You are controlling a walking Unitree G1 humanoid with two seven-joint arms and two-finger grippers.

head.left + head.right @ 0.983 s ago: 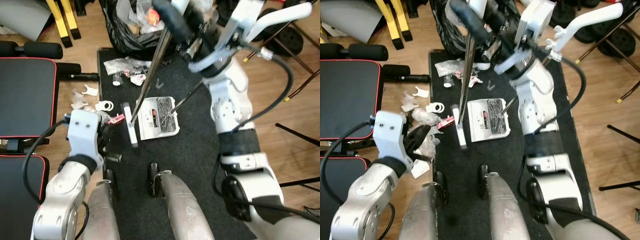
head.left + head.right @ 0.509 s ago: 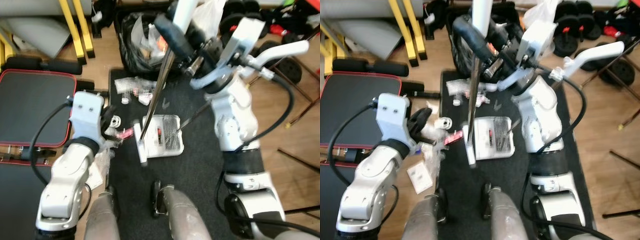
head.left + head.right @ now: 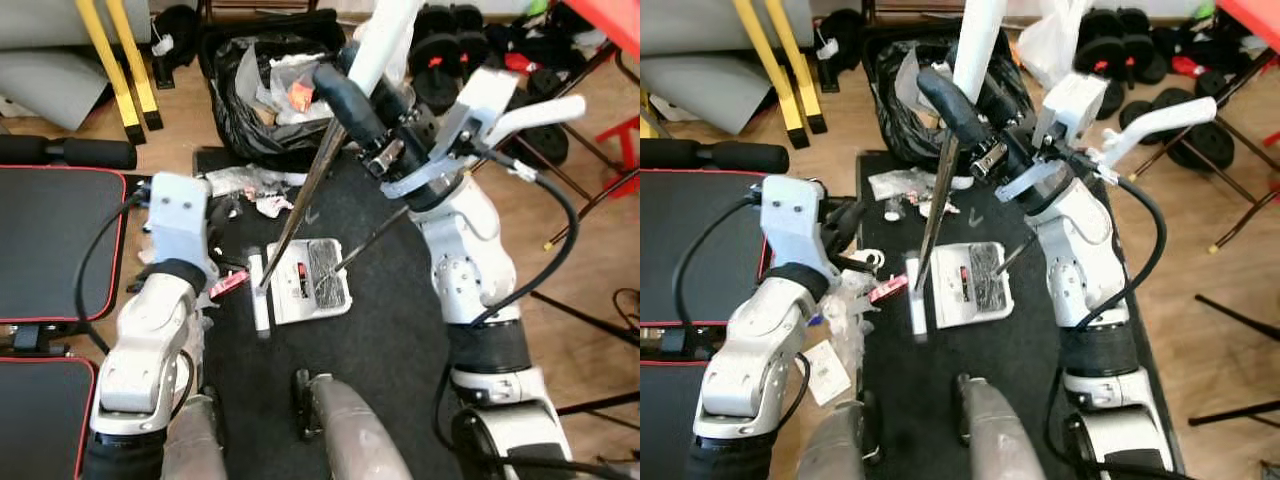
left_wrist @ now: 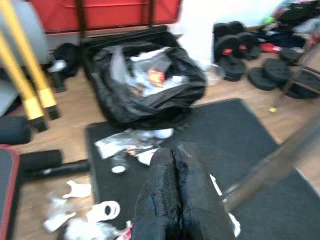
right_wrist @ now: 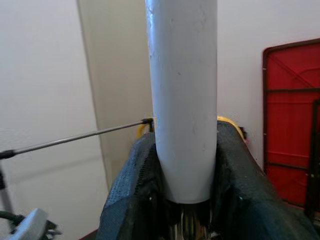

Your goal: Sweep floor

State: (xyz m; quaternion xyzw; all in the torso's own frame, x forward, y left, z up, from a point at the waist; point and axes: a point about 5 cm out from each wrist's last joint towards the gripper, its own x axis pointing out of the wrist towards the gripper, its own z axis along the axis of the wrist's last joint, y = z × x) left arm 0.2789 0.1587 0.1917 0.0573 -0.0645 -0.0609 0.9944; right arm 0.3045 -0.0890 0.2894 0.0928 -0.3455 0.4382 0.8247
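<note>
The right gripper's fingers (image 5: 240, 200) clamp the broom handle (image 5: 184, 95), whose shaft slants down and leftward to the broom head (image 3: 260, 295) beside the dustpan (image 3: 310, 282) on the black mat (image 3: 390, 330). The left gripper (image 4: 177, 200), fingers pressed together and empty, hovers over scattered litter (image 3: 902, 185) beside the mat; it is the nearer arm to that mess.

Black mat (image 3: 390, 330), white dustpan (image 3: 312, 283), black bin bag (image 3: 262, 110), yellow legs (image 3: 115, 55), red-trimmed black bench (image 3: 50, 240), tan wood floor (image 3: 590, 250)
</note>
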